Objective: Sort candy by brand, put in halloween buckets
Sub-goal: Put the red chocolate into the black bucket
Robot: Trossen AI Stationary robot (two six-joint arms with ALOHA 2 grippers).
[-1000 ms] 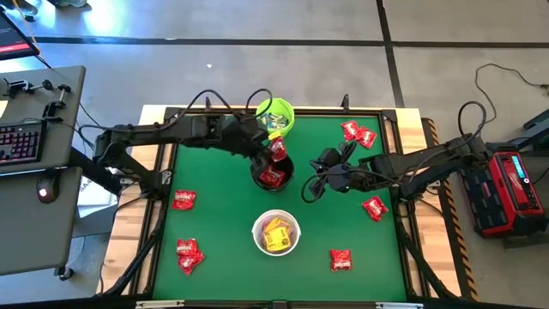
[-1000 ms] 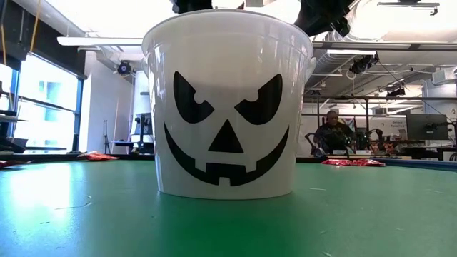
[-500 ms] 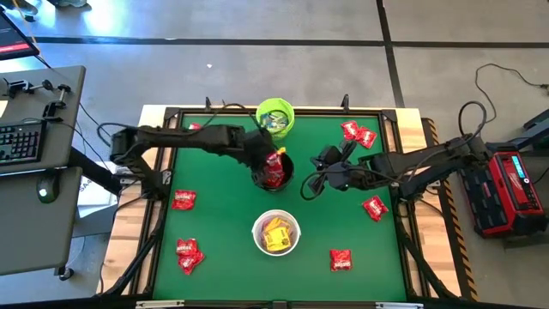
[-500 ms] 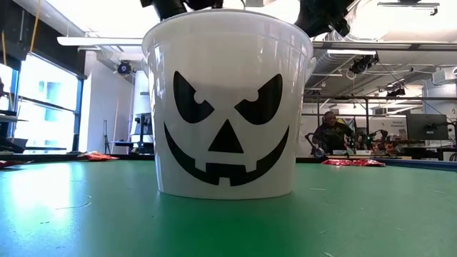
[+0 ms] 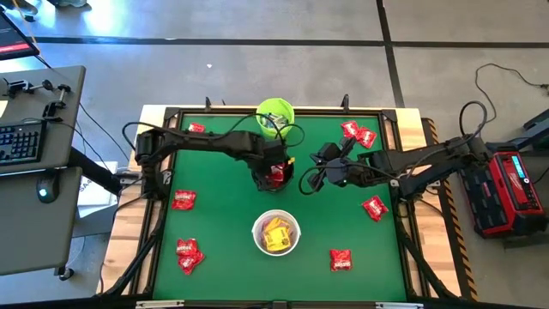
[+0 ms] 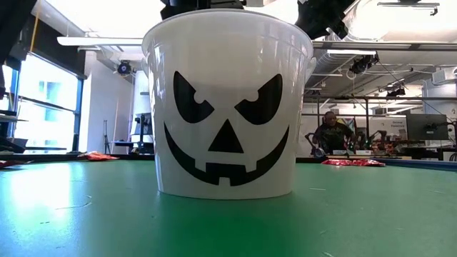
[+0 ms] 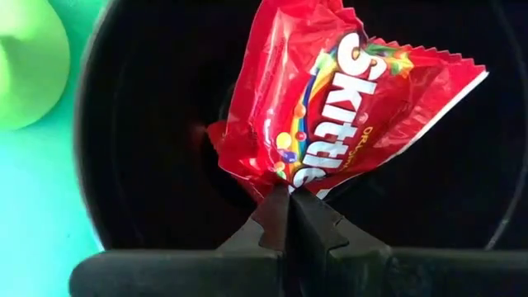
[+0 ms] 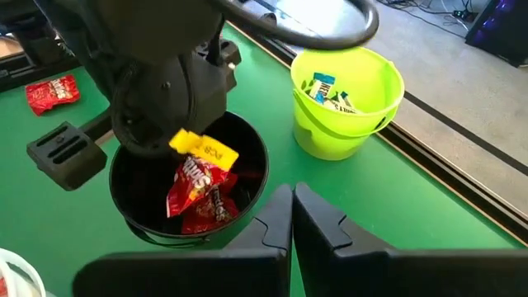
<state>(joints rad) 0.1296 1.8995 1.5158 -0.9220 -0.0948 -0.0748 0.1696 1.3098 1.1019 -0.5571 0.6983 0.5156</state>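
The black bucket (image 5: 256, 177) stands mid-table, with red candy packets (image 8: 213, 211) lying in it. My left gripper (image 5: 273, 168) reaches down into its mouth, shut on a red Skittles packet (image 7: 330, 99). Beyond it stands the lime green bucket (image 5: 275, 116), holding pale blue-white packets (image 8: 328, 89). Toward the near edge, the white bucket (image 5: 276, 233) with a black face (image 6: 227, 107) holds yellow packets (image 5: 276, 235). To the right of the black bucket my right gripper (image 5: 308, 183) hovers shut with nothing in it. My left gripper pinches the red packet between its two fingers at a crumpled edge (image 7: 285, 175). The fingers come from above, pointing steeply down. The packet hangs below them inside the black bucket (image 8: 195, 183); whether it touches the packets underneath, I cannot tell.
Loose red packets lie on the green table: at the left (image 5: 184, 199), near left (image 5: 189, 253), near right (image 5: 340, 259), right (image 5: 374, 207), far right (image 5: 358, 133) and far left (image 5: 196, 128). A raised frame (image 5: 163, 193) borders the table.
My left gripper has come down and a little toward the near edge, from above the gap between the green and black buckets into the black bucket's mouth, tipping more steeply downward. It has stayed shut on the red packet, which has gone down with it.
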